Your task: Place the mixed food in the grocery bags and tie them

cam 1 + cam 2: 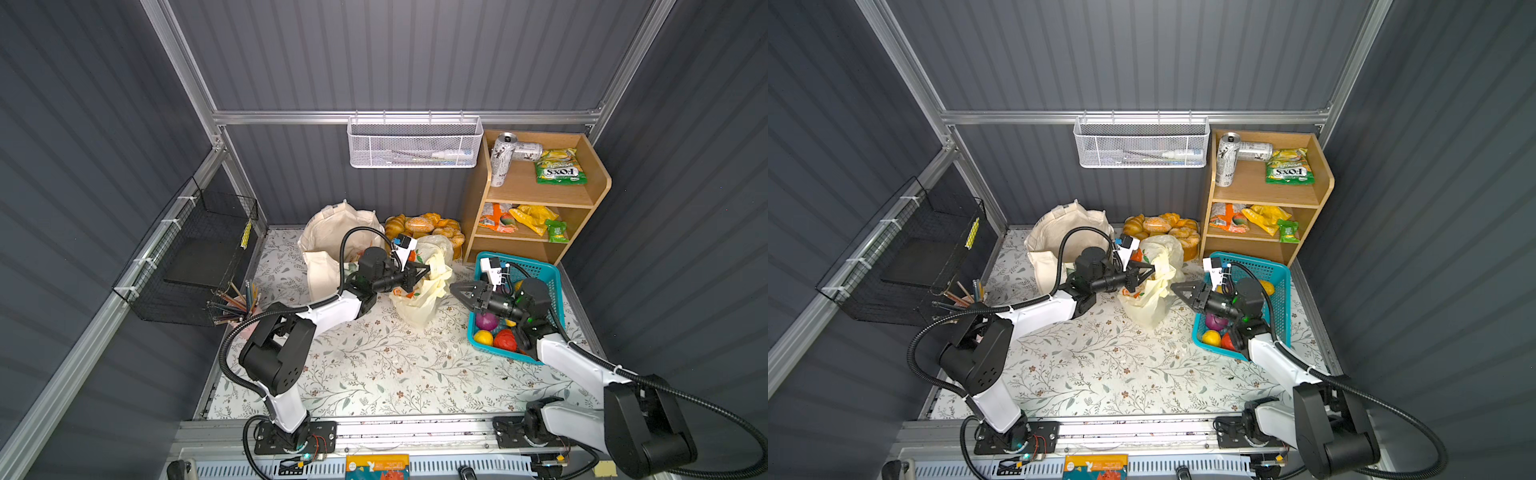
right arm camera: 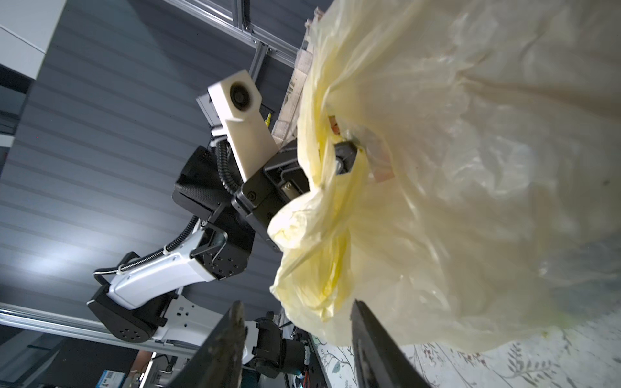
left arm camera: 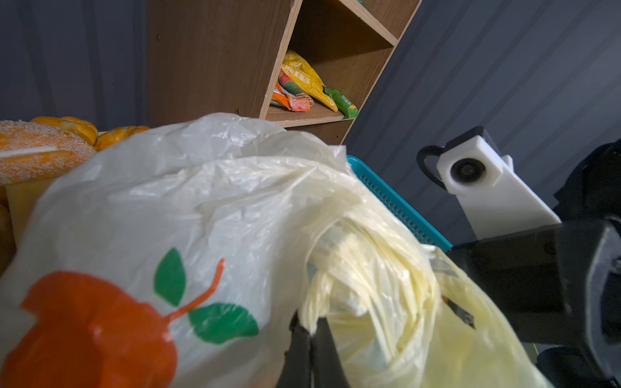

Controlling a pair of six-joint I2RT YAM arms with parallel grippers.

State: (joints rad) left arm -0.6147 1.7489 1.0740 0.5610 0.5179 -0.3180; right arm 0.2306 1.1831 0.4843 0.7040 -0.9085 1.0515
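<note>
A cream-yellow plastic grocery bag (image 1: 424, 299) (image 1: 1150, 303) with an orange fruit print stands mid-table. My left gripper (image 1: 428, 270) (image 1: 1152, 268) (image 3: 311, 331) is shut on a bunched handle of this bag (image 3: 353, 268) near its top. My right gripper (image 1: 453, 286) (image 1: 1173, 286) (image 2: 295, 304) is open just right of the bag (image 2: 470, 168); a yellow fold hangs just ahead of its fingertips, not pinched. A beige canvas tote (image 1: 332, 237) (image 1: 1054, 232) slumps behind the left arm. A purple onion (image 1: 487, 321), a yellow fruit (image 1: 483, 337) and a red one (image 1: 505, 340) lie in the turquoise basket (image 1: 540, 270).
A wooden shelf (image 1: 536, 195) at the back right holds cans, a green FOX'S packet (image 1: 559, 168) and snack packets. Bread rolls (image 1: 424, 226) sit behind the bag. A pencil cup (image 1: 241, 303) and a black wire basket (image 1: 195, 257) stand at the left, a white mesh basket (image 1: 415, 143) on the back wall.
</note>
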